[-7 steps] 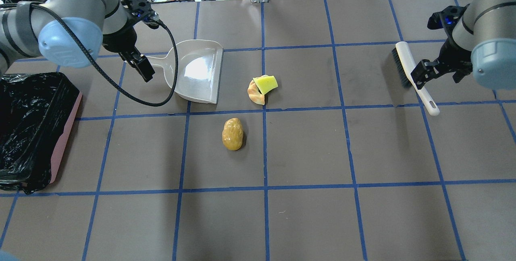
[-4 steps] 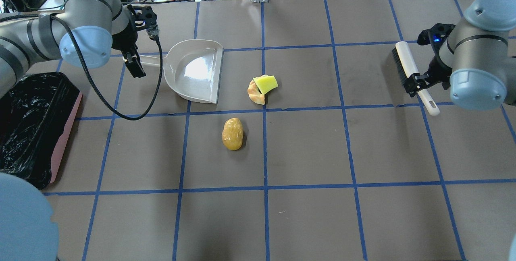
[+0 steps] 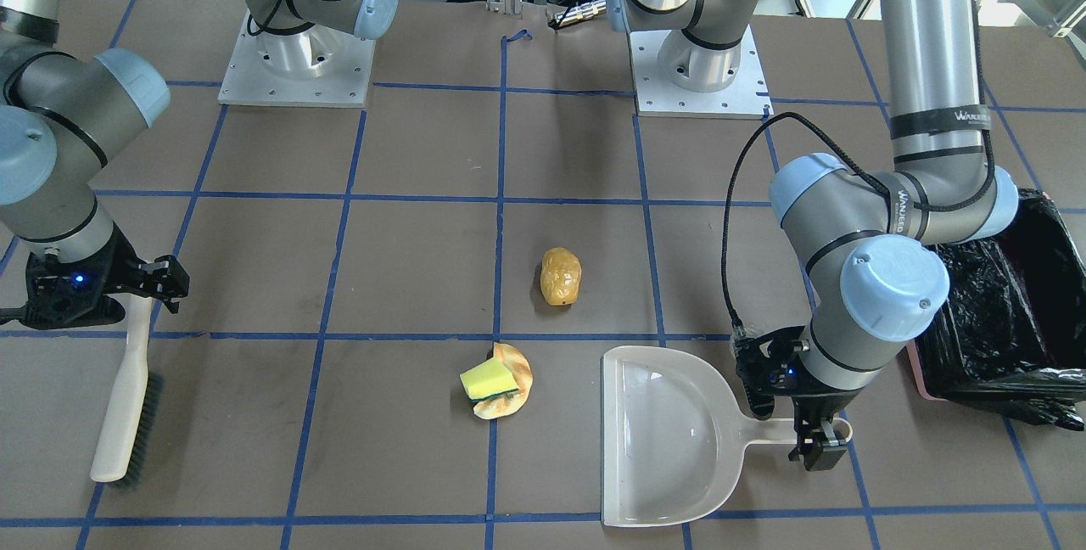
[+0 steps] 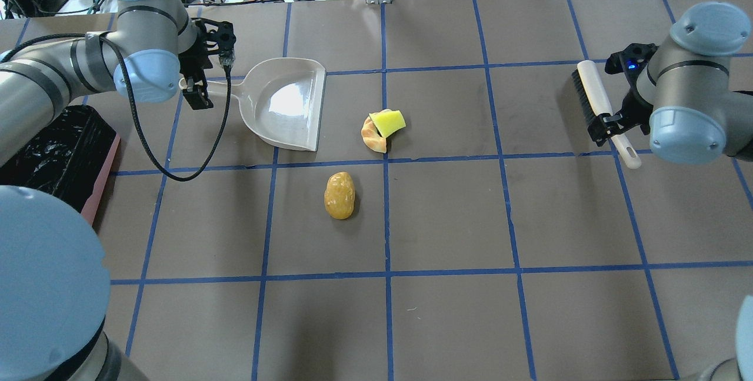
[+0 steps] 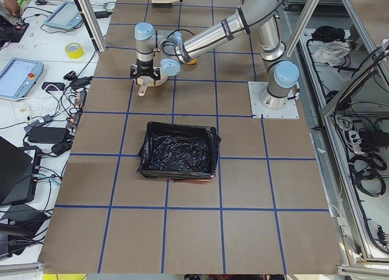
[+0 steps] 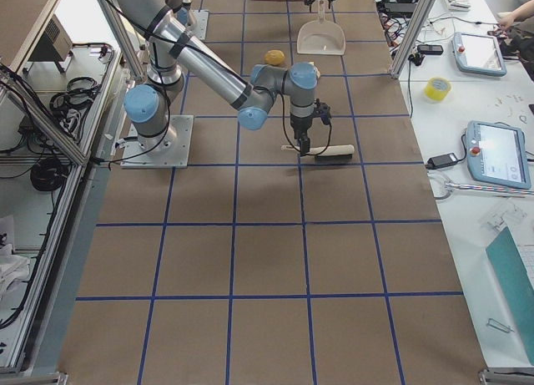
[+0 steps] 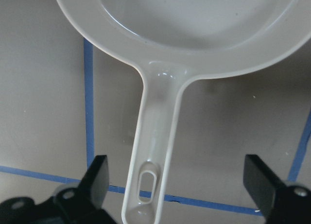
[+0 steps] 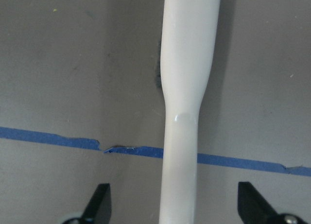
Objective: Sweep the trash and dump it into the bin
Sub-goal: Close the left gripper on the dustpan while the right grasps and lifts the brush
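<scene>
Both arms are down low over the surface (image 4: 447, 210), each above a tool. The left claw (image 7: 176, 163) hangs over the end of the dustpan's handle (image 7: 155, 136) with its fingers spread wide, one on each side of the handle and neither touching it. The dustpan (image 4: 285, 104) lies flat, its open edge turned toward the middle of the surface.

On the robot's right, the right claw (image 8: 173, 189) is also spread apart. It straddles the pale brush handle (image 8: 187, 63) with clear gaps on both sides. The brush (image 4: 591, 96) lies on the surface, its dark bristles facing the middle.

The trash sits between the two tools. A yellow sponge (image 4: 388, 123) rests on top of a tan bread piece (image 4: 372, 137), near the dustpan's open edge. A glossy potato lump (image 4: 339, 195) lies by itself, a little closer to the robot's base.

The bin (image 4: 105, 169), pink with a crinkled black bag inside, stands at the robot's left end of the surface, well apart from the trash. None of the three pieces is in it.
</scene>
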Available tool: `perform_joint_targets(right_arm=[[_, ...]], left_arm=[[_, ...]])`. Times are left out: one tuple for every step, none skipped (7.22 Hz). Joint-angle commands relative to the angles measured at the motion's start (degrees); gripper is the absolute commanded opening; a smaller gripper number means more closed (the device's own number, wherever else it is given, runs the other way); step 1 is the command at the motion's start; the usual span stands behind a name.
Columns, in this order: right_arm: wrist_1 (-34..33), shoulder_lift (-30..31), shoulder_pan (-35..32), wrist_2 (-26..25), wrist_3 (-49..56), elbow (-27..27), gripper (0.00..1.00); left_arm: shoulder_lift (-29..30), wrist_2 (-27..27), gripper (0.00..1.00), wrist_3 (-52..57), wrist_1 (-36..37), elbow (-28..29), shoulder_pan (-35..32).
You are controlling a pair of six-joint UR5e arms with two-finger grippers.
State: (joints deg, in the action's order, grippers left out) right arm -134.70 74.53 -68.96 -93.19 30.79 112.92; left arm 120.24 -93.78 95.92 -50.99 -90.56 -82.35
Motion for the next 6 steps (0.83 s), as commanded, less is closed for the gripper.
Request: perform_joint_targets(right_arm=[[0.31, -0.17, 3.47, 4.68, 0.23, -0.07, 0.90], [0.40, -0.09, 3.48, 4.68, 0.06, -0.07, 0.89], [0.58, -0.09, 3.40, 4.77, -0.29, 0.01, 0.81], [1.10, 0.00, 3.48, 4.86, -0.38, 0.02, 0.67], [1.97, 0.17, 3.48, 4.86, -0.38, 0.02, 0.52], [1.98, 0.35, 3.40, 5.03, -0.47, 0.02, 0.42]], left_arm=[[0.87, 2.19, 1.00, 1.38, 0.45, -0.58, 1.22], [0.87, 4.29, 1.00, 1.55, 0.28, -1.02, 2.36], [0.87, 4.31, 1.00, 1.55, 0.45, -0.59, 3.07], [0.96, 4.31, 1.00, 1.47, 0.45, -1.11, 3.16], [0.96, 4.49, 1.00, 1.47, 0.45, -1.11, 3.16], [0.96, 4.57, 0.92, 1.21, 0.54, -1.02, 3.08]])
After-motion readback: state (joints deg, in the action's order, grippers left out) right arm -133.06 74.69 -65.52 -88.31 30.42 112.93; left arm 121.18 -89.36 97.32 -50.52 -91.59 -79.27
